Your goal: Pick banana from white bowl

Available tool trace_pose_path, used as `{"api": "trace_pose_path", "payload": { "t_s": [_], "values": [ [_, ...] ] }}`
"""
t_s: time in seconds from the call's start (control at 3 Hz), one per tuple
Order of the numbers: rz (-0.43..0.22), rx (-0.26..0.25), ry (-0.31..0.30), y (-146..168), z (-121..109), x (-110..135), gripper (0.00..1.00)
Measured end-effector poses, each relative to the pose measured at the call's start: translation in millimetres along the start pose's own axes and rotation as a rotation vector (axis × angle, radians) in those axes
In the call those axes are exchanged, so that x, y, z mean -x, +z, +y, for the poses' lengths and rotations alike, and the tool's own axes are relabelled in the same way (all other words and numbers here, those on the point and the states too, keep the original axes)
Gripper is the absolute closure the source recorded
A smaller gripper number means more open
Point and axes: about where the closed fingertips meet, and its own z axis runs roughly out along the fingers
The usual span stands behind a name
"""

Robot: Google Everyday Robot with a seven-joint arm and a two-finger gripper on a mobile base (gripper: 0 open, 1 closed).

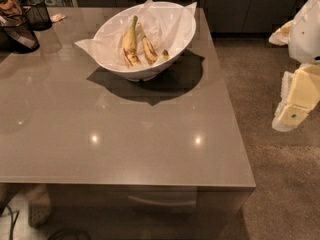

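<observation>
The white bowl (112,66) stands at the far middle of the grey table, lined with crinkled white paper. Two bananas lie side by side in it. The banana (148,49) is the right one, yellow with brown patches and a dark stem pointing away. The left banana (129,41) is thicker and has a greenish stem. A small brown bit (165,54) lies just right of the banana. My gripper (294,109), pale yellow and white, hangs at the right edge of the view, off the table and over the floor, well to the right of the bowl.
Two black mesh cups (36,11) (17,34) stand at the table's far left corner. The table's right edge (230,114) lies between my gripper and the bowl. Dark cabinets (240,4) run along the back. Brown carpet (280,184) is on the right.
</observation>
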Motion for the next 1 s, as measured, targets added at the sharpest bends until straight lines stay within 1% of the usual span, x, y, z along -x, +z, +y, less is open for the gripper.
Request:
{"api": "trace_pose_path", "payload": {
  "t_s": [0.33,0.67,1.0],
  "values": [
    [0.000,0.000,0.000,0.0,0.0,0.0,0.00],
    [0.006,0.012,-0.003,0.5,-8.4,10.8,0.00],
    [0.057,0.020,-0.022,4.7,-20.9,27.8,0.00]
  ]
}}
